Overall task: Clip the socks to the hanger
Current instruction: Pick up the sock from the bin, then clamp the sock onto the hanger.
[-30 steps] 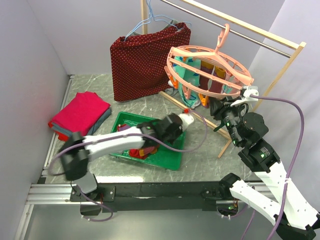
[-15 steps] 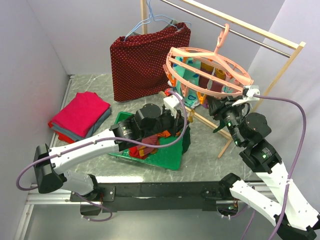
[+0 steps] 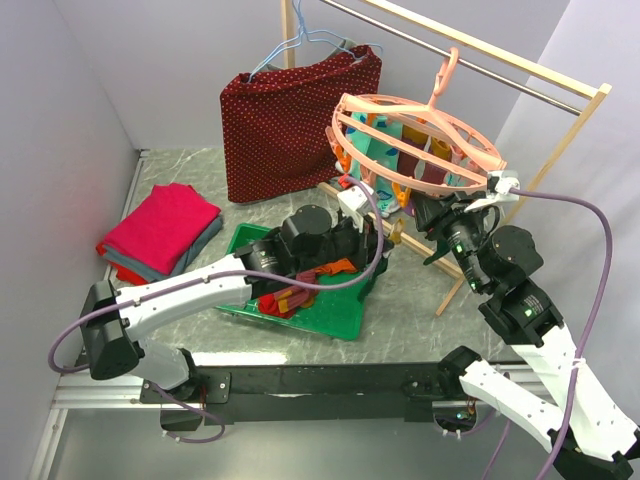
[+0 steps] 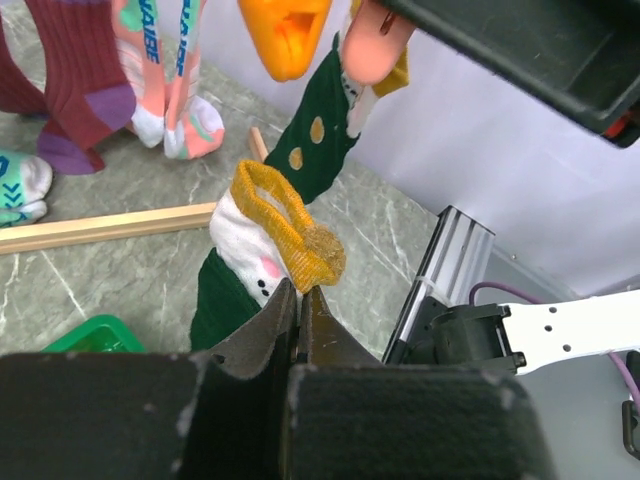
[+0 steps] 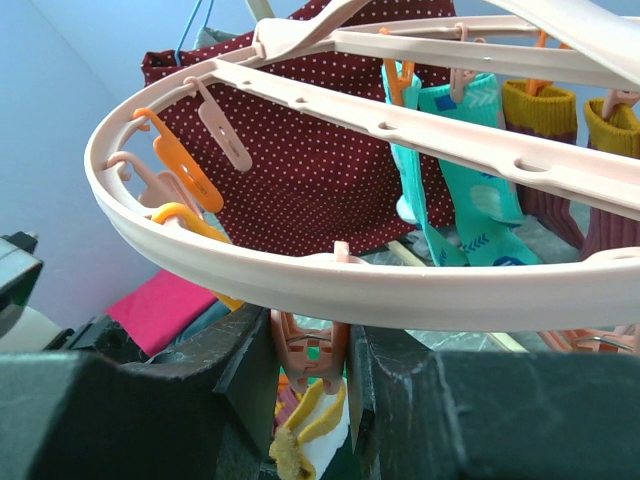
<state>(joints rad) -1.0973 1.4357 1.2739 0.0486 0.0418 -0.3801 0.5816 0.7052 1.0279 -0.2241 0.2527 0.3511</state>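
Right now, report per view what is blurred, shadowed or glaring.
Top external view: even light, glare on the table's front edge, a red tint on the wall beside the folded pink-red cloth stack. Left wrist view: the left gripper is underlit, the dark green yellow-dotted sock sharp, the near orange plastic peg soft. Right wrist view: the right gripper is dark and blurred, the salmon-pink plastic hanger crisp.

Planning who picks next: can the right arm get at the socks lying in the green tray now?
Probably not yet. The right gripper is shut on a pink peg of the hanger, and the left arm lies across the green tray by the socks, holding a dotted sock up.
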